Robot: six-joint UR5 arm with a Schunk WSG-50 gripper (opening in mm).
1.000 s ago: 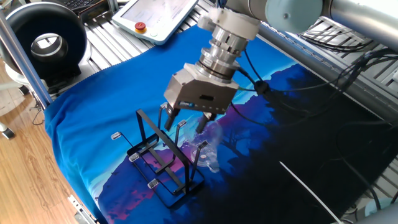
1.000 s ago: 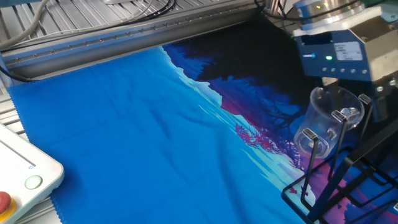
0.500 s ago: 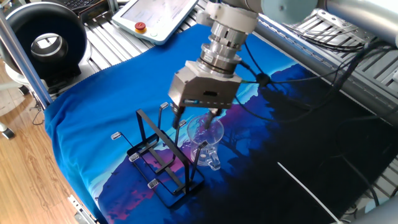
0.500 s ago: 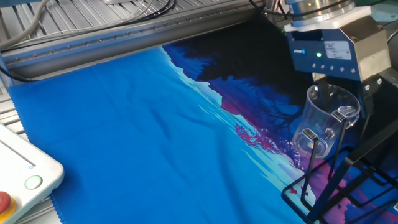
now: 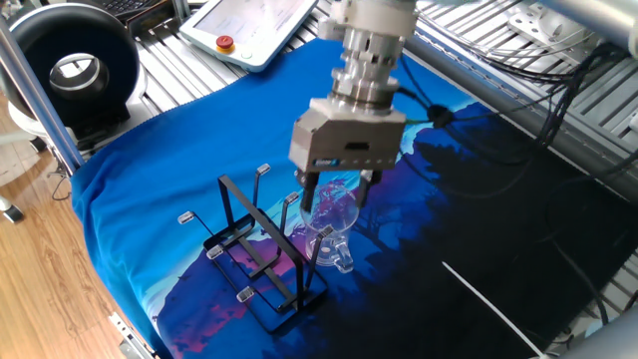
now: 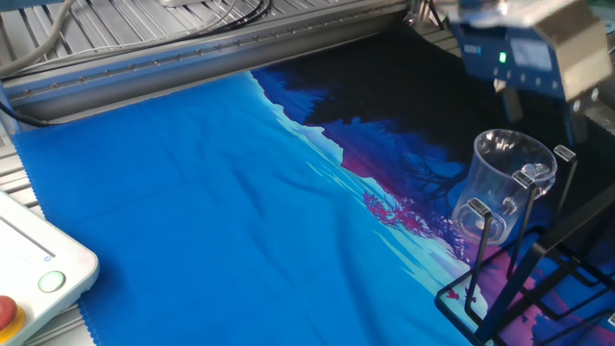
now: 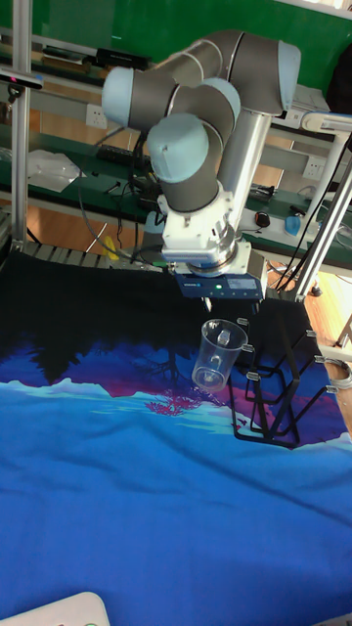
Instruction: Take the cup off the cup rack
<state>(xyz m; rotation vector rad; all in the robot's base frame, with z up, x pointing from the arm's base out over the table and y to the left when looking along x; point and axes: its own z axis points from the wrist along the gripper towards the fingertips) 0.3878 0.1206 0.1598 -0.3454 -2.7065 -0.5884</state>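
The cup (image 5: 333, 213) (image 6: 502, 185) (image 7: 217, 356) is clear glass and stands upright on the cloth beside the cup rack, mouth facing up. The cup rack (image 5: 261, 255) (image 6: 520, 281) (image 7: 278, 389), a black wire frame with silver-capped pegs, stands on the blue cloth. My gripper (image 5: 339, 191) (image 6: 540, 100) (image 7: 228, 309) hovers just above the cup's mouth. It is open, with one finger on each side of the rim and nothing between them. In the other fixed view most of the gripper body is cut off at the top edge.
A white teach pendant (image 5: 249, 25) (image 6: 34, 274) with a red button lies at the table's far corner. A black round device (image 5: 75, 65) stands beside it. Cables (image 5: 558, 110) run along the metal frame at the right. The blue cloth (image 6: 192, 211) covers the table.
The gripper has shifted away from the rack and risen a little, and now stands over the cup's mouth. The cup and the rack have stayed in place.
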